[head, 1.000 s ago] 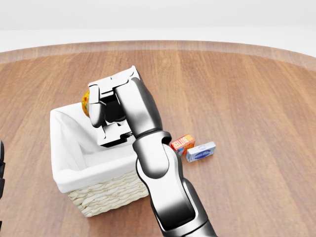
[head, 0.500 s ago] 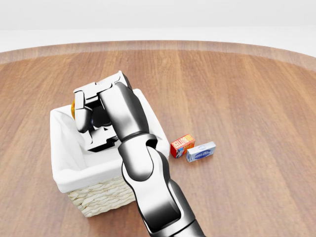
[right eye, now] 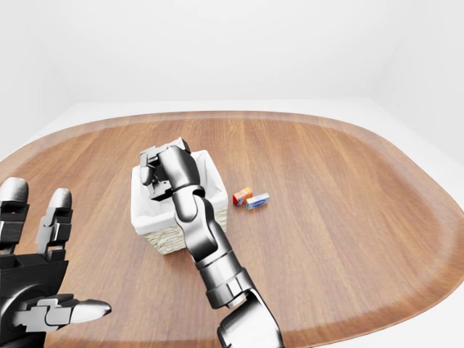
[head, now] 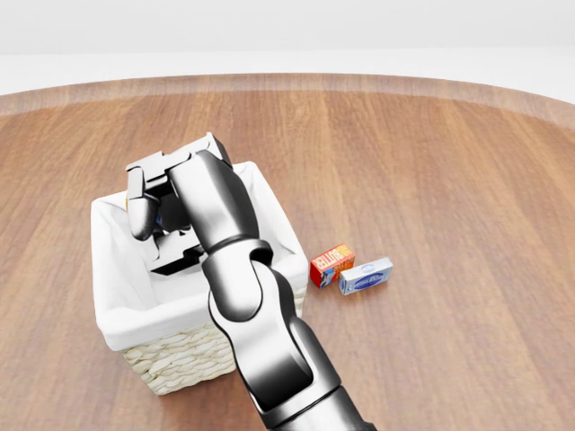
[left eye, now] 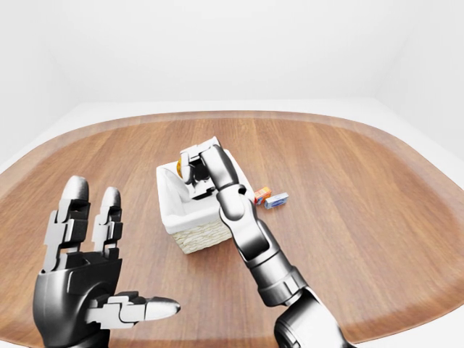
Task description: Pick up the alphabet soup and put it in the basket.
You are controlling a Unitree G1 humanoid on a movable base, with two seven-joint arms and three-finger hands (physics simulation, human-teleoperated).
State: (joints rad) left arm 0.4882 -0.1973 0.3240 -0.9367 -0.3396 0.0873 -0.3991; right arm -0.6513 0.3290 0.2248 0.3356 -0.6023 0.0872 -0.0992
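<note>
Wide oval wooden surface [left eye: 348, 188]. Right hand [head: 166, 206] closed on orange alphabet soup can [left eye: 179, 167], mostly hidden, directly above white-lined wicker basket [head: 117, 314]. Left hand [left eye: 83, 290] open, well apart.

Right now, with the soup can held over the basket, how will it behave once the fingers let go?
The alphabet soup is mostly hidden by the right hand, so its pose is unclear. A rigid can should probably drop rather than cling. The basket has tall lined walls, so any rolling should stay contained.
</note>
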